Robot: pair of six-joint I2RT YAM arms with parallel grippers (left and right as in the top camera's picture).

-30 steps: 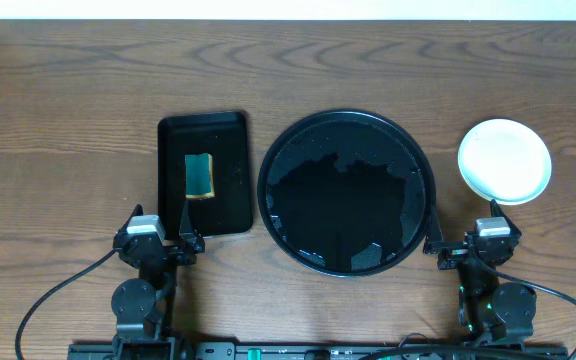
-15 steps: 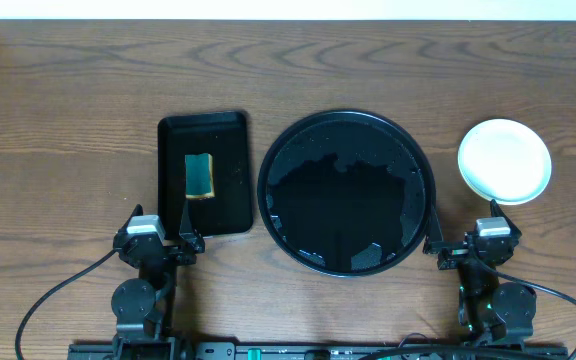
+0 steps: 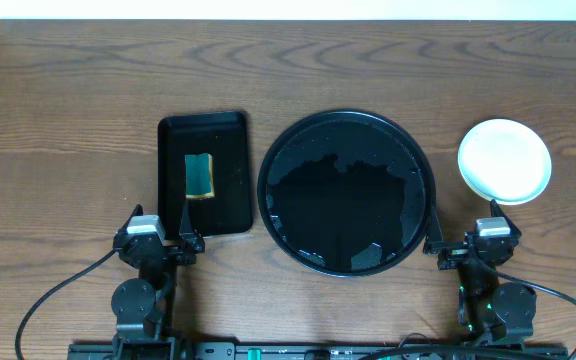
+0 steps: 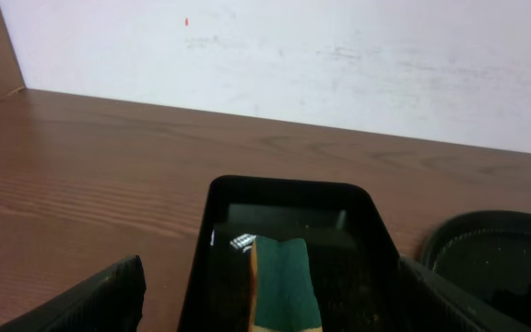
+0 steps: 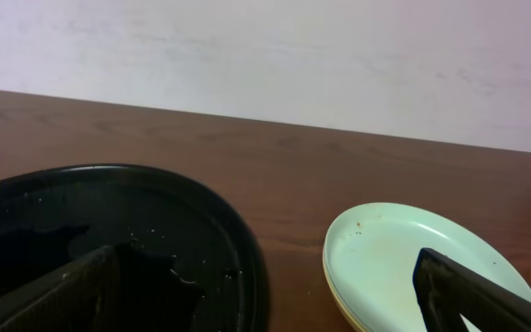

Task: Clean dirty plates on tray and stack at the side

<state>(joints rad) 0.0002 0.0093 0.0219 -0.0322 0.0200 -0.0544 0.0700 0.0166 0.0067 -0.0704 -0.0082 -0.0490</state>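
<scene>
Table [image 3: 68, 100] unchanged: plates [image 3: 504, 160] stacked beside tray [image 3: 343, 114]; left claw [image 4: 269, 262], right claw [image 5: 265, 251] spread wide.

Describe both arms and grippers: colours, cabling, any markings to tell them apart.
Both arms are matt black with round joint housings and a small grey block at the wrist. The left gripper and right gripper have black, tapering fingers. A black cable loops out from each base. No lettering is visible; only the right arm shows small green lights.
</scene>
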